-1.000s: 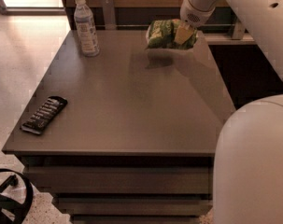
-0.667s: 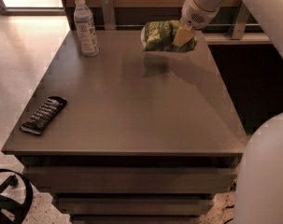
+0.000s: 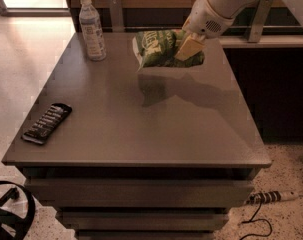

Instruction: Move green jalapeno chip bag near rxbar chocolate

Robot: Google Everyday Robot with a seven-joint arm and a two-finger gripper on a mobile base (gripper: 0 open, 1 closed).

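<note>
Nearest us, the chocolate bar (image 3: 47,123) lies flat by the front-left edge of the table (image 3: 141,134). The bare middle of the tabletop carries only a shadow, so we judge that the chip bag (image 3: 161,48) hangs in the air above the far half of the table, well apart from the bar. The gripper (image 3: 187,48) pinches the bag's right side, with 1 yellowish finger (image 3: 190,45) showing across its front. The white arm (image 3: 223,4) reaches in from the far right. Farther back, 1 water bottle (image 3: 92,29) stands upright near the far-left corner.

The step in hand, as we read it, is the carry. To do it well, we would sweep the bag toward the near left, passing in front of the bottle and high enough that its loose left end does not drag. We would lower it just beside the bar without covering or nudging it, and let go only once the bag rests on the table.
</note>
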